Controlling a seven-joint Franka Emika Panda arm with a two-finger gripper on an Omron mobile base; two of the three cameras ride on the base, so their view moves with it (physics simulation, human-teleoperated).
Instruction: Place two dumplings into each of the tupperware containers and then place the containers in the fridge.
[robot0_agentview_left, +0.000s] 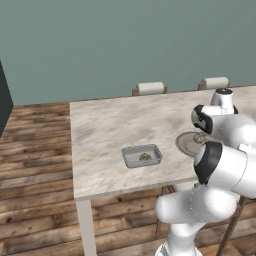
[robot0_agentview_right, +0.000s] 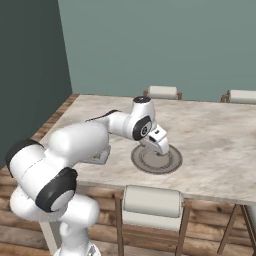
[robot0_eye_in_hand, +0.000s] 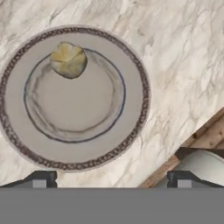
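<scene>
1. Fingertips of my gripper (robot0_eye_in_hand: 109, 178) sit nearest the hand camera, spread wide and holding nothing, just below the plate's (robot0_eye_in_hand: 131, 131) rim.
2. On the left I see one container (robot0_agentview_left: 142, 156) on the table (robot0_agentview_left: 105, 130) with something small inside; I cannot tell how many pieces.
3. I judge I'm fetching another dumpling (robot0_eye_in_hand: 68, 60).
4. It lies on the plate's far side, left of centre, well apart from my fingers.
5. Next I'd move forward and left, descend, then close.
</scene>
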